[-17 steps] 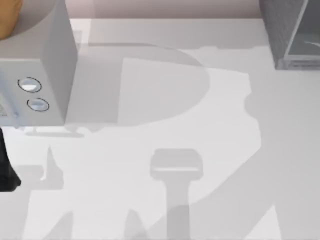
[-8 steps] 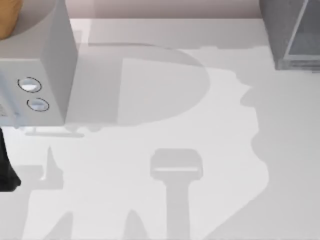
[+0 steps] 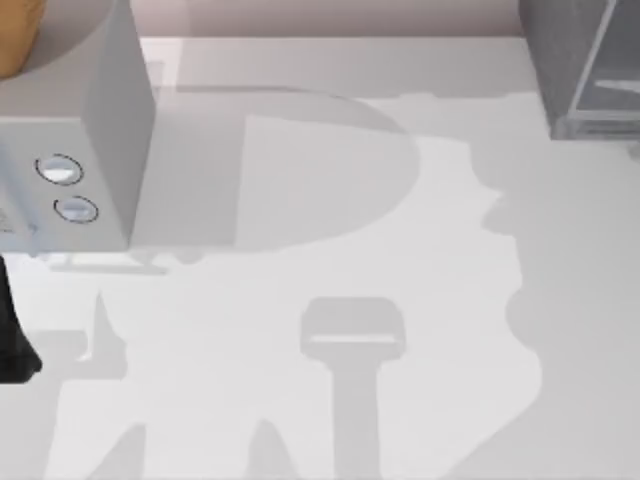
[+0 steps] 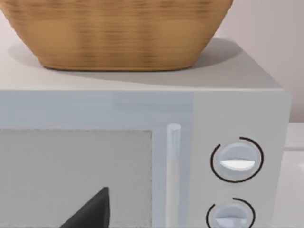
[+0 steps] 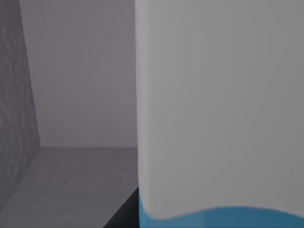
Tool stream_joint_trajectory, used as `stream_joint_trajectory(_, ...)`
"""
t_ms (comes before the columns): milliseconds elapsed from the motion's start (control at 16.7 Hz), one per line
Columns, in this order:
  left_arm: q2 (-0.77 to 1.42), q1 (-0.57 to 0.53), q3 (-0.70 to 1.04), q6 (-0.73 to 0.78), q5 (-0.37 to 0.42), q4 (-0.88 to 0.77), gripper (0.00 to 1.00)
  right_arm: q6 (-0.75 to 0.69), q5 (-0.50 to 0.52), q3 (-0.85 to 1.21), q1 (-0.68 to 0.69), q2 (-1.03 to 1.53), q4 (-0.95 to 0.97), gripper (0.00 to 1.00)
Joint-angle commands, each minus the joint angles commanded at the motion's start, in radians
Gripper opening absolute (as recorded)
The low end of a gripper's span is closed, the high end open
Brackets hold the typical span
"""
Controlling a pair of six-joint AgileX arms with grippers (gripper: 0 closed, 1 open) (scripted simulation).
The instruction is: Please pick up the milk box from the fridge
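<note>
Here, left to right across the table:

Left arm: a dark piece of it sits at the top view's left edge, below the lighter grey box; parked.

Left gripper: jaws cannot be judged. One dark fingertip shows in the left wrist view, in front of the box's door.

Lighter grey box: stands at the table's far left. Two round knobs sit beside a vertical handle bar, with the door panel on the handle's other side.

Woven basket: tan, resting on top of the lighter grey box.

Table: pale surface crossed by grey shadows.

Fridge: dark grey cabinet at the far right corner of the top view, its see-through front panel angled open.

Fridge interior: grey back wall, a textured side wall and a floor.

Milk box: stands inside the fridge, very close in front of the right wrist camera; white upper face, with a bright blue band starting lower down.

Right gripper: jaw state cannot be told.
</note>
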Motion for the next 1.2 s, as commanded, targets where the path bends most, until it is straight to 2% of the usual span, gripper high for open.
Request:
stream_joint_trajectory(240,0.000,0.000,0.000,0.000,0.000,0.000,1.00,-0.001,0.012,-0.047,0.021,-0.091,-0.052,0.00)
stream_joint_trajectory(480,0.000,0.000,0.000,0.000,0.000,0.000,1.00,-0.002,0.049,-0.165,0.066,-0.338,-0.184,0.00)
stream_joint_trajectory(1200,0.000,0.000,0.000,0.000,0.000,0.000,1.00,-0.003,0.220,-0.740,0.248,-1.610,-0.818,0.00)
